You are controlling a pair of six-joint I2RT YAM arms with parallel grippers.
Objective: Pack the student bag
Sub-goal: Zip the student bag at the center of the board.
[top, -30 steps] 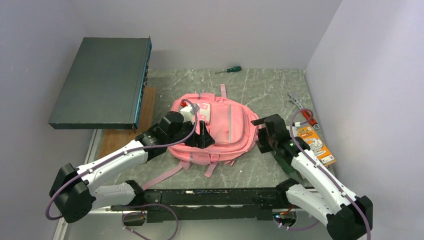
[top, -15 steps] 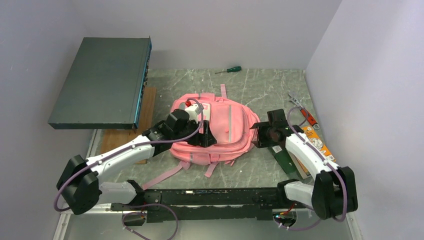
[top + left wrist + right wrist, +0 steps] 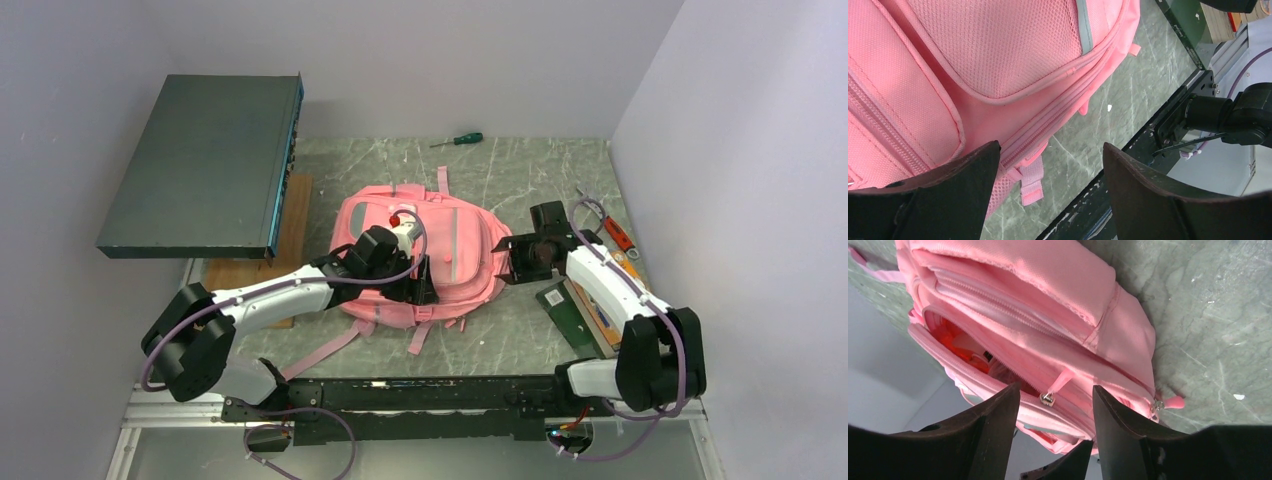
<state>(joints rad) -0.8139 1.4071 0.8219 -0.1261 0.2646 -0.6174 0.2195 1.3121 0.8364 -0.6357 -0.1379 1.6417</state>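
Student bag (image 3: 465, 250) lies flat mid-desk (image 3: 520, 170), main zip part-open, something orange-red inside. Packing looks barely begun; a green book (image 3: 560, 303) waits on the desk just right of it. Right claw (image 3: 1055, 386) is apart, astride a zip pull (image 3: 1048, 399) — not clamped. Left claw (image 3: 1050, 145) is apart, empty, over the bag's near edge. A second ago the right claw stood wide open at the bag's side — now it is partly closed there.
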